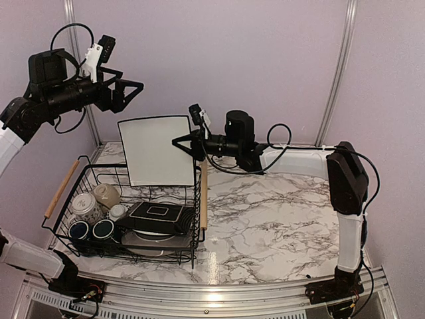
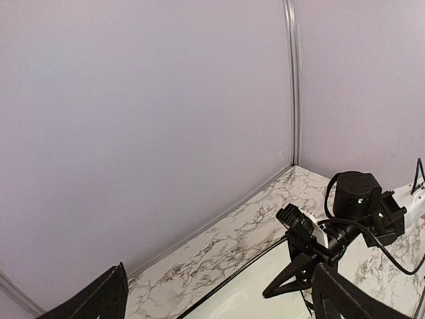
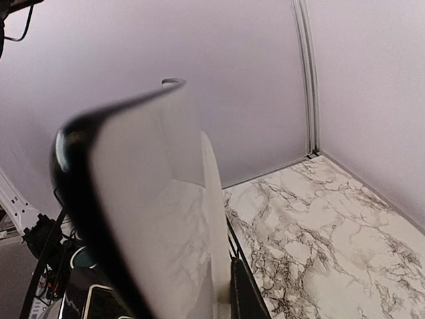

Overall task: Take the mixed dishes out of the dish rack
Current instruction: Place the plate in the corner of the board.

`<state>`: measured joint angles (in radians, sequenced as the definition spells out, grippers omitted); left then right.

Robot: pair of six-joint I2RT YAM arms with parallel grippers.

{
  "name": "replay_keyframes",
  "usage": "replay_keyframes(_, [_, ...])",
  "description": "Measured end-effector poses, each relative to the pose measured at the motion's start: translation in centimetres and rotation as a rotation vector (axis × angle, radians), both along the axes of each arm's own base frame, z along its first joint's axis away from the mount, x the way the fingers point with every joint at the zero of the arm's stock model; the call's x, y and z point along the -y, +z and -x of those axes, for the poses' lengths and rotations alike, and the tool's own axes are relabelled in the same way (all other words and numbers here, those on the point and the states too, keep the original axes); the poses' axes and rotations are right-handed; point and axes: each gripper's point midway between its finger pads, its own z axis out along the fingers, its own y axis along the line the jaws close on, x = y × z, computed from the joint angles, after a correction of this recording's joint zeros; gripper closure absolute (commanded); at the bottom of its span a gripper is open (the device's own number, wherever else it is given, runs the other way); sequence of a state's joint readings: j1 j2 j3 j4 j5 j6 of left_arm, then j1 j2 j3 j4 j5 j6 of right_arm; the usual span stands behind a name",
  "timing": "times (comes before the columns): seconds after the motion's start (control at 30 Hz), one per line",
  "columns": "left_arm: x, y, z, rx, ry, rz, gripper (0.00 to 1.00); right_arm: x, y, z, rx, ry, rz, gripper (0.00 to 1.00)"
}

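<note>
One rack: black wire dish rack with wooden rod handles, left side of table; holds several mugs and a black square plate on grey round plates.
Held dish: white square plate, on edge above the rack's far side, face toward the top camera.
Right gripper: clamped on the plate's right edge.
Left gripper: jaws apart, high, empty.
Around: marble tabletop.

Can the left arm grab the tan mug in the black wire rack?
Probably yes: the left gripper is open and empty, and nothing covers the tan mug; the square white plate hangs beside it.
</note>
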<state>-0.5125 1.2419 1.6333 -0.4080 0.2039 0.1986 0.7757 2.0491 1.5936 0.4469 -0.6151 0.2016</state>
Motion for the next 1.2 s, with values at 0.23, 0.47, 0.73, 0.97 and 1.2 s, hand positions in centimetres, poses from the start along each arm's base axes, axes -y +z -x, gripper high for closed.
replay_keyframes(0.23, [-5.8, 0.5, 2.0, -0.005, 0.25, 0.206, 0.01, 0.2, 3.9, -1.3, -0.21, -0.041, -0.12, 1.0])
replay_keyframes(0.47, [-9.4, 0.0, 4.6, 0.008, 0.352, 0.35, 0.01, 4.6, 7.5, -4.8, -0.393, -0.14, -0.27, 1.0])
replay_keyframes(0.73, [-8.6, -5.3, 2.4, -0.113, 0.393, 0.307, 0.01, 24.3, 4.0, -10.5, -0.579, -0.56, -0.401, 1.0])
replay_keyframes(0.97, [-6.8, -10.2, 0.7, -0.235, 0.375, 0.249, 0.01, 39.9, -2.3, -11.3, -0.724, -0.948, -0.533, 1.0])
replay_keyframes(1.2, [-5.7, -11.5, 0.8, -0.296, 0.328, 0.27, 0.01, 43.3, -10.6, -12.0, -0.912, -1.118, -0.566, 1.0])
